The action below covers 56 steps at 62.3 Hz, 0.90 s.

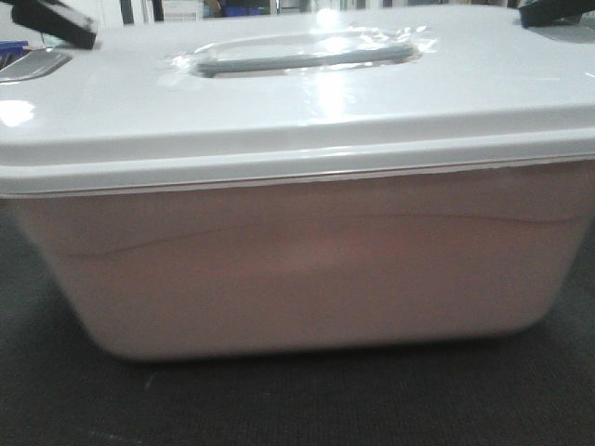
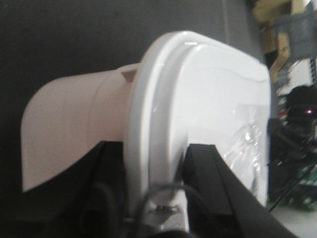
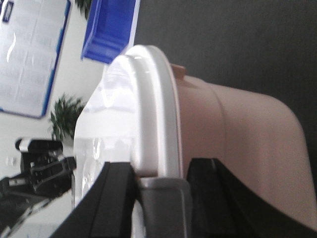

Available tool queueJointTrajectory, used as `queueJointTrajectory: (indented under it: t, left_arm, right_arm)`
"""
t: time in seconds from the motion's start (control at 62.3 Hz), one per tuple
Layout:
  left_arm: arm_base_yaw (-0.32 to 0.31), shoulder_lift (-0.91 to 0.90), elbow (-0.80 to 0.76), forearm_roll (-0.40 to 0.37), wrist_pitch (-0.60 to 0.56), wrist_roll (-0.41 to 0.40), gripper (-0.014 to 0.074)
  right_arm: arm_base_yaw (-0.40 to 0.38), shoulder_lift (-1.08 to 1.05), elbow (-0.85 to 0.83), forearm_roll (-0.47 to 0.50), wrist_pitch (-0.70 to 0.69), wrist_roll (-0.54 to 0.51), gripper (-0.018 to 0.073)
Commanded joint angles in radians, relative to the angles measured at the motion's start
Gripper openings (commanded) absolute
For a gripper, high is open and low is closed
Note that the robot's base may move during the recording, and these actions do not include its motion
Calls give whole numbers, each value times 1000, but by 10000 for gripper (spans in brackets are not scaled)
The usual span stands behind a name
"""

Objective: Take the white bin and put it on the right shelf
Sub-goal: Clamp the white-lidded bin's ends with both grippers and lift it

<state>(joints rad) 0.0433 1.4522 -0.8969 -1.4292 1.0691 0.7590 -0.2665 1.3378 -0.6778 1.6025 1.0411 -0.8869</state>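
Fingers [image 2: 208,181] clamp the white bin [image 1: 297,269], contents unclear.

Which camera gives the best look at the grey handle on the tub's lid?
The front-facing view: the grey handle lies in full sight atop the white bin. Both wrist views catch the lid at a slant, its handle unclear.

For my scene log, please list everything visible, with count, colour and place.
white bin: one, pinkish-white, on the dark surface
lid: one, glossy white, closed on the bin
handle: one, grey, middle of the lid
dark surface: one, near-black, under the bin
blue crate: one, blue, background, right wrist view
plant: one, green, background, right wrist view
left gripper: one, black, fingers astride the lid rim
right gripper: one, black, fingers astride the opposite rim
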Motion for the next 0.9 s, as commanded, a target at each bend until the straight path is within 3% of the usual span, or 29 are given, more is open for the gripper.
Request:
queueJointTrajectory:
  t: [0.0,0.08,0.209,0.466,0.883]
  left_arm:
    - [-51,-31,-30,-197,269,7,-29]
    - [-56,-33,-30,-279,269,7,-118]
    - [-56,-40,-37,-354,269,7,-127]
    - [-56,-46,-147,-381,269,7,-127]
    - [-58,-68,-278,-351,269,-64,-127]
  right_arm:
    - [21,-48,-21,134,297,-6,141]
    - [21,-73,-23,194,297,-6,141]
    - [21,-108,-23,282,297,-4,141]
    - [21,-156,-72,282,297,54,60]
    - [21,-219,-210,282,297,149,60]
